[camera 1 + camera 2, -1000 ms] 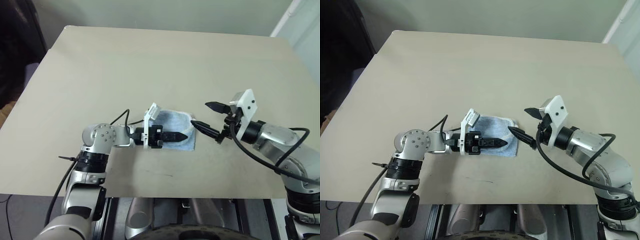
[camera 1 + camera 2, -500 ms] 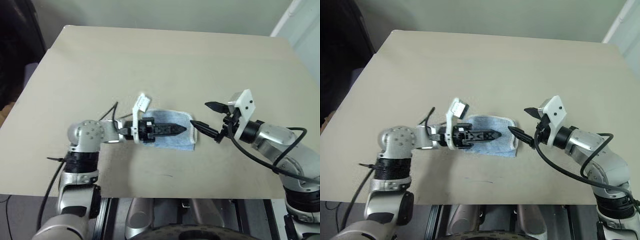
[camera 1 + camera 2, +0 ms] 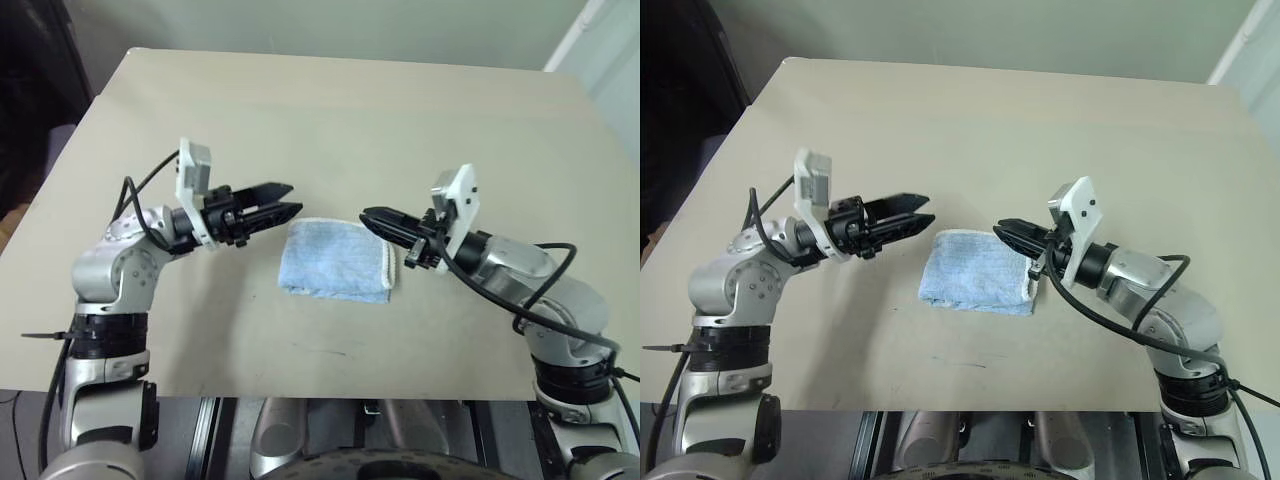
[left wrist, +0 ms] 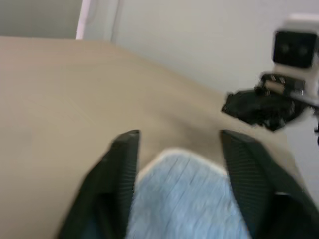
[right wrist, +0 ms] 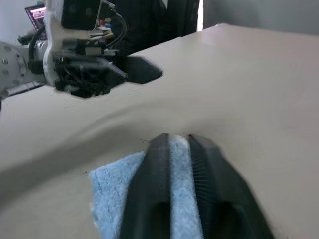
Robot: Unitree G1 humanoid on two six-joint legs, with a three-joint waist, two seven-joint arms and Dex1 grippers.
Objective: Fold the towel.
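On the left we see the left gripper [image 3: 287,198] raised off the table [image 3: 330,110], its two black fingers parted and holding nothing. Just beyond its tips and lower down lies the towel [image 3: 336,261], folded into a small light blue rectangle flat on the table, between the two grippers. On the right, the right gripper [image 3: 370,217] has its fingers pressed together on nothing, hovering just beside the towel's white-edged end.

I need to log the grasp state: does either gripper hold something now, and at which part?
Nothing is held. The left gripper is open beside the folded towel; the right gripper is shut and empty above its edge.
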